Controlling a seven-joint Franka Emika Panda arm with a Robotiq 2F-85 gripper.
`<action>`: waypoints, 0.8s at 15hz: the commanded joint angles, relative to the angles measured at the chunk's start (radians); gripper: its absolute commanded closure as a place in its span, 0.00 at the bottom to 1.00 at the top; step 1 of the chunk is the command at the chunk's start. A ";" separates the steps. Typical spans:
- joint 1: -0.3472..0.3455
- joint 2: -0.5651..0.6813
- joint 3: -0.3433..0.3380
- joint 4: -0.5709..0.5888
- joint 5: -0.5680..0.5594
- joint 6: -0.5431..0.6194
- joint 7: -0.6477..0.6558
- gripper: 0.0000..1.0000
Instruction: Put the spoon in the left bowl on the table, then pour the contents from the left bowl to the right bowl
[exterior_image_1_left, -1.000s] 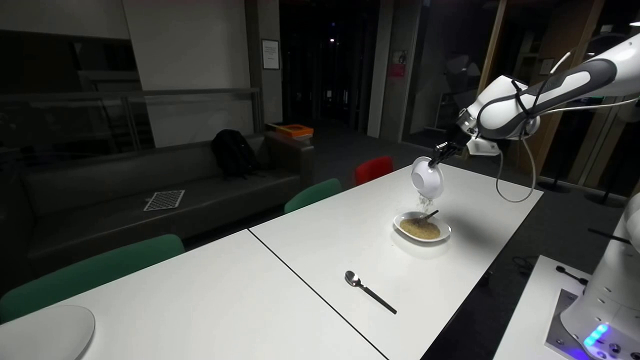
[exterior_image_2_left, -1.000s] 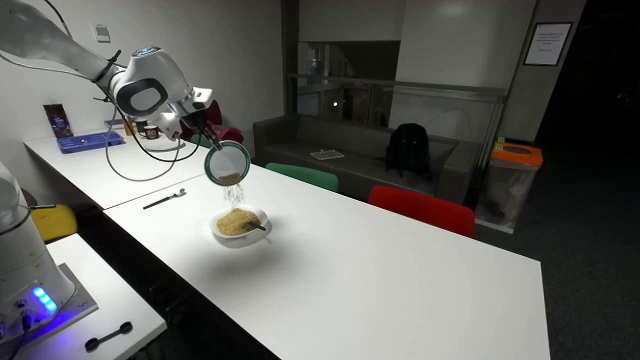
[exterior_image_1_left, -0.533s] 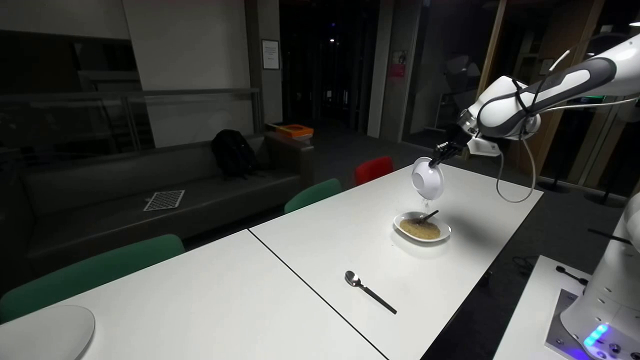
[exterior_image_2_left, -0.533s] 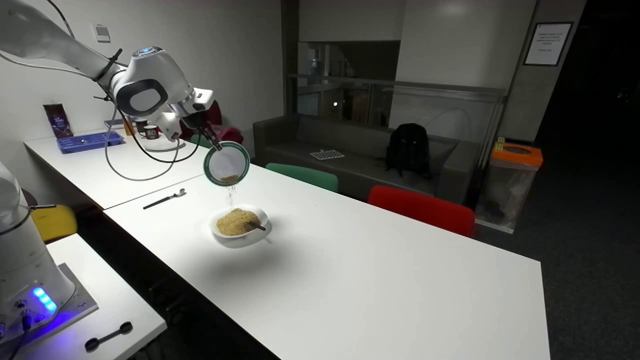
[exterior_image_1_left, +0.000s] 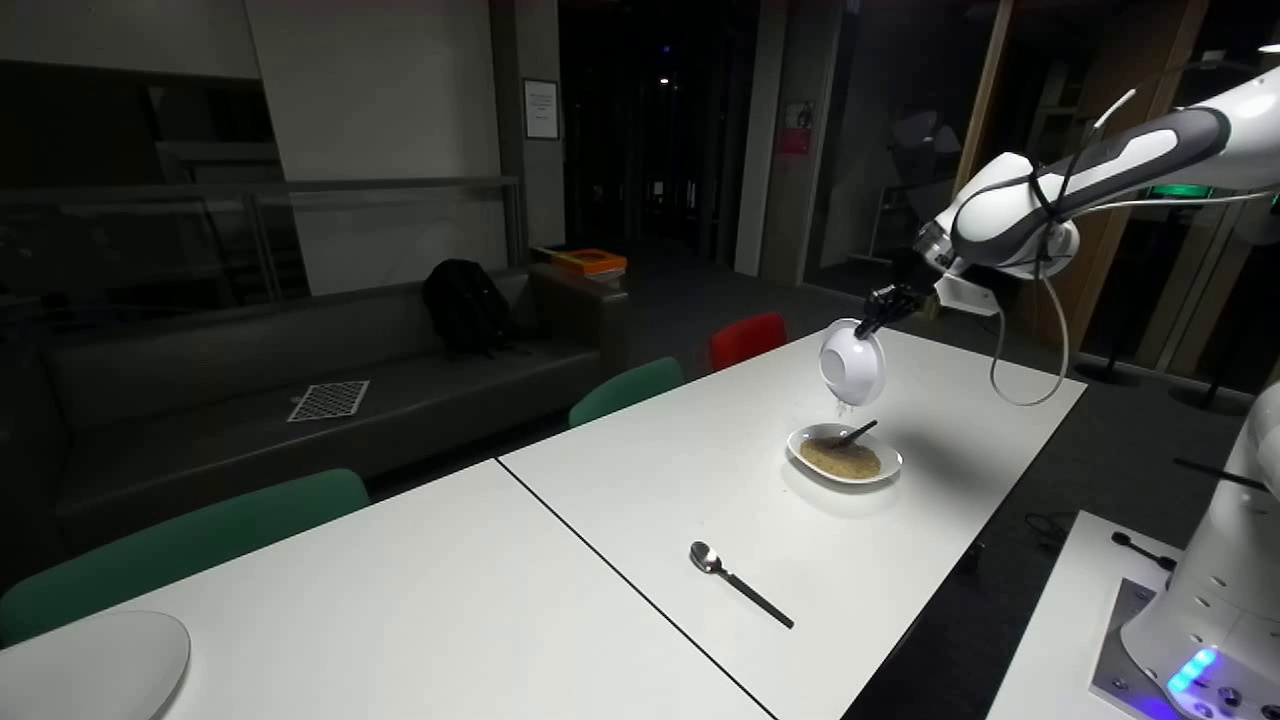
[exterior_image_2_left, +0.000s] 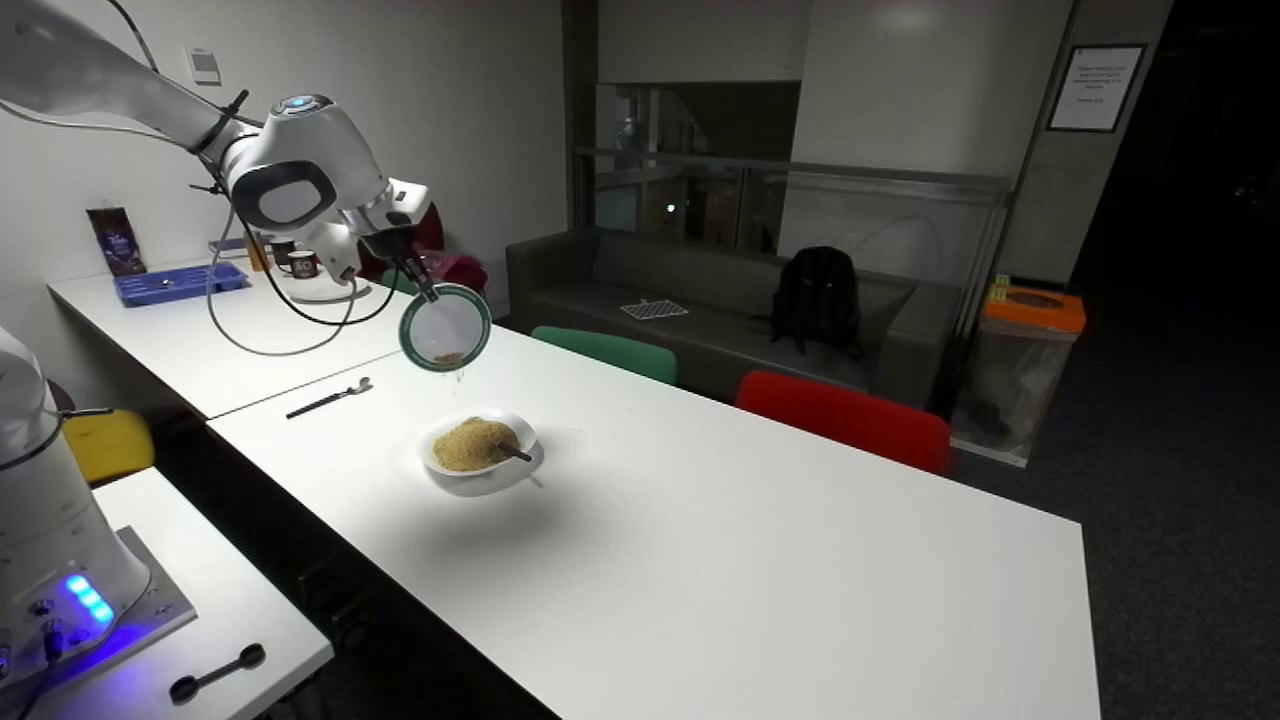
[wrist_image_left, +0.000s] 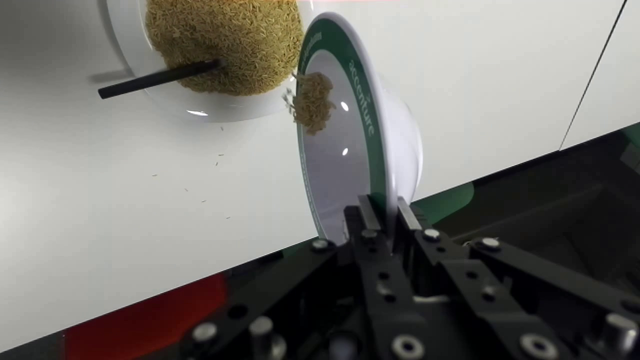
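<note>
My gripper (wrist_image_left: 384, 212) is shut on the rim of the left bowl (wrist_image_left: 332, 175), one finger inside and one outside. Both exterior views show this green-rimmed bowl (exterior_image_1_left: 853, 368) (exterior_image_2_left: 430, 325) tipped on its side above the right bowl (exterior_image_1_left: 845, 482). A small clump of tan grains, the contents (wrist_image_left: 314, 102), clings near its lowest rim, and a few grains fall from there. The white right bowl (wrist_image_left: 235, 110) stands on the table (exterior_image_2_left: 750, 560) with a heap of the same grains. Out of that heap sticks the dark handle of the spoon (wrist_image_left: 150, 80); its head is buried.
A second spoon (exterior_image_1_left: 745, 590), shiny-headed and dark-handled, lies on the table. A white plate (exterior_image_1_left: 100, 665), a blue tray (exterior_image_2_left: 180, 284) and mugs (exterior_image_2_left: 300, 263) are farther along. Green (exterior_image_2_left: 610, 352) and red (exterior_image_2_left: 845, 420) chairs line the far edge. Stray grains dot the tabletop.
The falling stream has thinned to a few grains and the clump in the tipped bowl has shrunk. Gripper and bowl have shifted slightly sideways; the grip is unchanged.
</note>
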 joint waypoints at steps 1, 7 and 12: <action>0.019 -0.030 -0.043 0.022 0.070 -0.059 -0.081 0.97; 0.016 -0.031 -0.079 0.049 0.137 -0.113 -0.148 0.97; 0.017 -0.026 -0.103 0.073 0.197 -0.169 -0.199 0.97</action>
